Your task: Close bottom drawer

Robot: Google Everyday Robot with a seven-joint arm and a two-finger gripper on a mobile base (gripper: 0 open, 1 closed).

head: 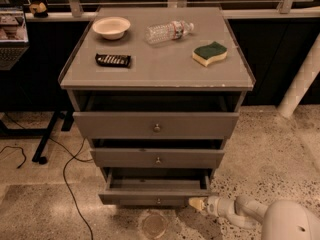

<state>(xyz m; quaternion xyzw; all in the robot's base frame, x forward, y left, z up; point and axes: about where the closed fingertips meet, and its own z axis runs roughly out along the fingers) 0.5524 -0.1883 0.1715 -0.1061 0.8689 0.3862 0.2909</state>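
Observation:
The bottom drawer (150, 199) is the lowest of the grey cabinet's three drawers. It stands pulled out, with its plain grey inside showing and a small round knob (158, 201) on its low front panel. My gripper (196, 203) is at the right end of that front panel, its pale tip touching or nearly touching the panel's corner. The white arm (250, 211) reaches in from the lower right.
The middle drawer (157, 159) and top drawer (156, 126) are also slightly pulled out. On the cabinet top lie a bowl (111, 27), a plastic bottle (169, 31), a sponge (210, 53) and a dark packet (113, 60). A black cable (65, 176) runs on the floor at left.

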